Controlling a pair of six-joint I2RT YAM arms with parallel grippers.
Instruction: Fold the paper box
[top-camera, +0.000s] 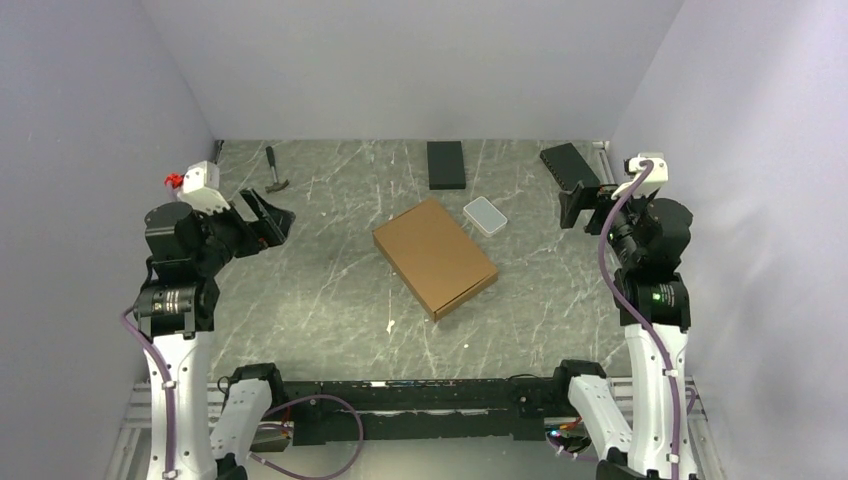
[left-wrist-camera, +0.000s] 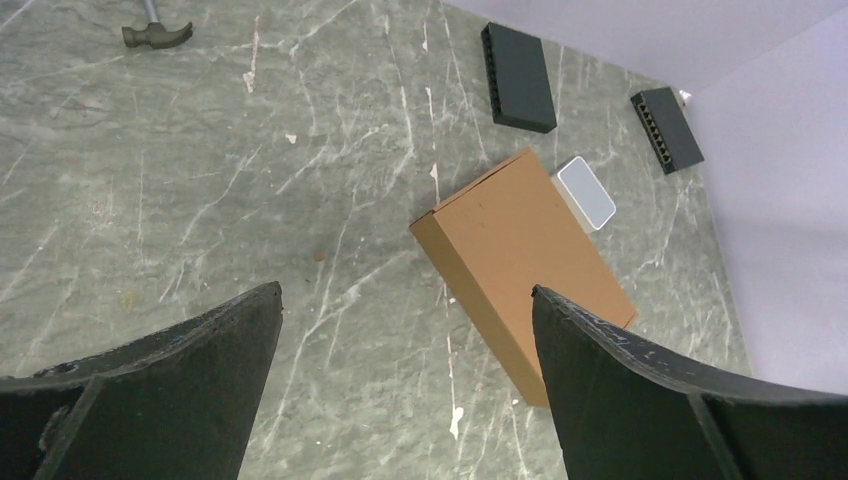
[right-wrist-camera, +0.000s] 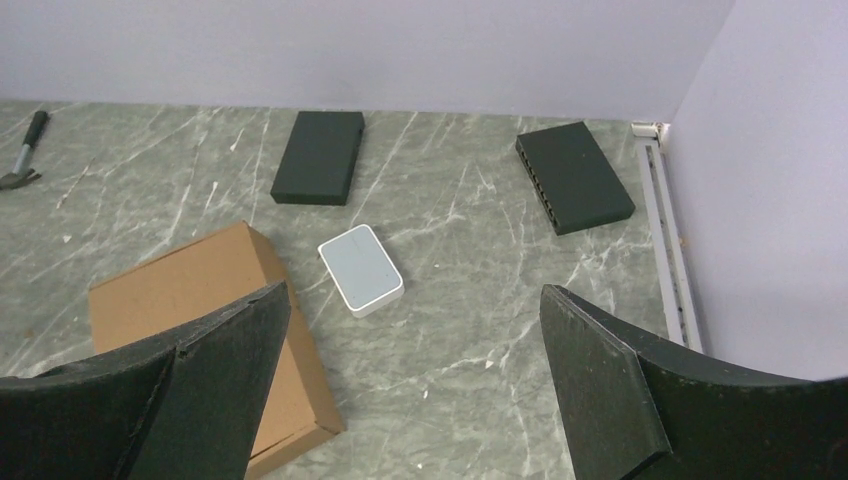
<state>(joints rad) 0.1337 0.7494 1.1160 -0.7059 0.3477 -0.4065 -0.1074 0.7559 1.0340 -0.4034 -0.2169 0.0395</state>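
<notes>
The paper box (top-camera: 435, 256) is a plain brown cardboard mailer, lying shut and flat at an angle in the middle of the table. It also shows in the left wrist view as the paper box (left-wrist-camera: 520, 260) and in the right wrist view as the paper box (right-wrist-camera: 190, 300). My left gripper (top-camera: 268, 220) hovers open at the left side, well away from the box, and appears as the left gripper (left-wrist-camera: 405, 295). My right gripper (top-camera: 580, 203) hangs open at the right, also apart from the box, seen as the right gripper (right-wrist-camera: 415, 295). Both hold nothing.
A small white case (top-camera: 485, 215) lies just beyond the box's far right corner. One black slab (top-camera: 446, 164) rests at the back centre, another black slab (top-camera: 570, 165) at the back right. A hammer (top-camera: 275, 170) lies at the back left. Grey walls enclose three sides.
</notes>
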